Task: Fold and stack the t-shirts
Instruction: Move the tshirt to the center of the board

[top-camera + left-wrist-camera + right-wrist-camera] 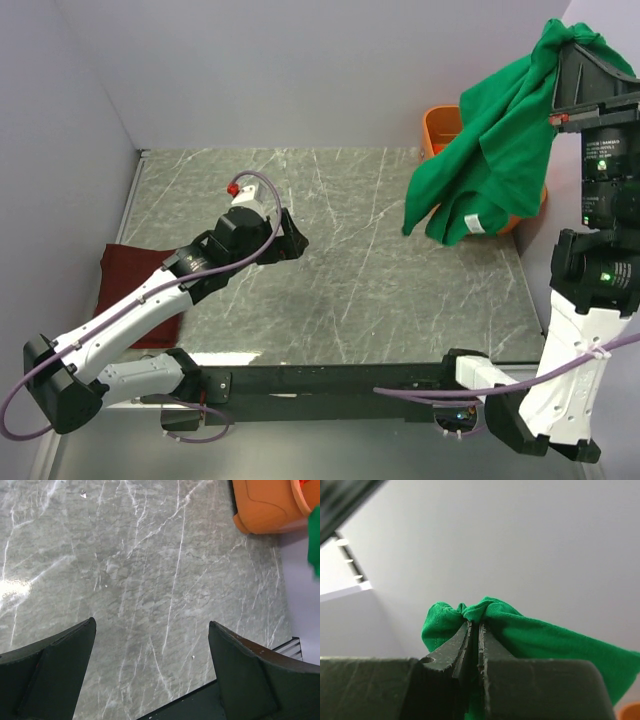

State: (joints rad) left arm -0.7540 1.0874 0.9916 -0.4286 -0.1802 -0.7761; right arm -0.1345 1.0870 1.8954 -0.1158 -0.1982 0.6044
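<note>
A bright green t-shirt [490, 150] hangs in the air at the far right, above the orange tub. My right gripper [572, 40] is raised high and shut on a bunched fold of that green t-shirt [520, 635]; the cloth bulges out over the pinched right gripper [474, 625]. A dark red t-shirt [135, 290] lies on the table's left edge, partly under my left arm. My left gripper [297, 240] hovers over the middle-left of the table. In the wrist view the left gripper [152, 625] stands open over bare marble, nothing between its fingers.
An orange plastic tub [442, 128] stands at the back right corner, mostly covered by the hanging shirt; the tub [265, 505] also shows in the left wrist view. The grey marble table [380, 270] is walled at the back and left. A black rail [330, 385] runs along the near edge.
</note>
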